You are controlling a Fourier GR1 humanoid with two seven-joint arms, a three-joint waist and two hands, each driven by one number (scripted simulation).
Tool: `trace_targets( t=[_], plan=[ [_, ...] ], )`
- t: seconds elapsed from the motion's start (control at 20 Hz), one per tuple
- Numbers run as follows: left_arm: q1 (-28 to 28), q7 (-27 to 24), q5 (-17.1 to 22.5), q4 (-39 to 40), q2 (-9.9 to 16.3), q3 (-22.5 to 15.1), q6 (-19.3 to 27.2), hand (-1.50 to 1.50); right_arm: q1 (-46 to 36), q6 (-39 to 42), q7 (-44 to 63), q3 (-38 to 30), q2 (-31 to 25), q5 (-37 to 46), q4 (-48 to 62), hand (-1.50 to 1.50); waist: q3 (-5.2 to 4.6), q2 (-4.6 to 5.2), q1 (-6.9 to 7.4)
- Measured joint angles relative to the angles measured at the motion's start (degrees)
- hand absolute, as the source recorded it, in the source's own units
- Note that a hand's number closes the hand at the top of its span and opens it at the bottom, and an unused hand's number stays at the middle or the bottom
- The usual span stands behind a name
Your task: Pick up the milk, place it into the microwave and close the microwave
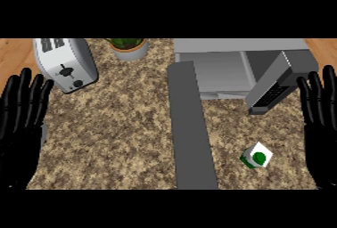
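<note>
Below, boxy milk on speckled counter

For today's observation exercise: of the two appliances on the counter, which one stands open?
The microwave at the back right: its door hangs swung outward, baring the cavity. The toaster at the back left has no door.

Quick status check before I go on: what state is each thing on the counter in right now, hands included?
Microwave: door swung open, inside looks empty.
Milk: on the counter in front of the microwave, not held.
Toaster: standing at the back left, untouched.
Potted plant: upright at the back.
Left hand: open, fingers straight, holds nothing.
Right hand: open, fingers straight, holds nothing.
</note>
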Motion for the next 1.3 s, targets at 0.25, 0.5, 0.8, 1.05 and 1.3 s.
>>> trace_targets(
  t=[0.25,0.5,0.8,1.05,1.3],
  plan=[
    [-1.39,-1.15,0.59,2.86,0.20,0.14,-1.48,-1.50,1.72,-4.22,0.01,0.28,0.75,6.22,-0.42,-1.50,-0.68,0.63,0.82],
    [1.23,-0.71,2.31,4.96,-1.95,0.59,-0.69,-1.50,3.71,-10.54,3.65,1.23,1.36,7.71,-1.67,-1.50,-0.88,0.79,1.17],
    [4.99,-0.14,0.97,2.98,-4.34,-1.88,0.62,-1.50,7.22,-14.11,2.75,2.56,1.57,7.10,-1.22,-1.50,-0.91,0.82,1.37],
    [8.82,0.69,0.74,-1.22,-4.72,-2.80,0.37,-1.50,8.18,-15.69,1.90,2.91,1.53,7.45,1.24,-1.50,-0.93,0.82,1.47],
    [12.01,-0.10,1.43,-2.90,-4.77,-2.72,-0.62,-1.50,10.88,-15.97,-1.49,2.12,1.45,6.89,5.27,-1.50,-0.92,0.84,1.48]
  ],
)
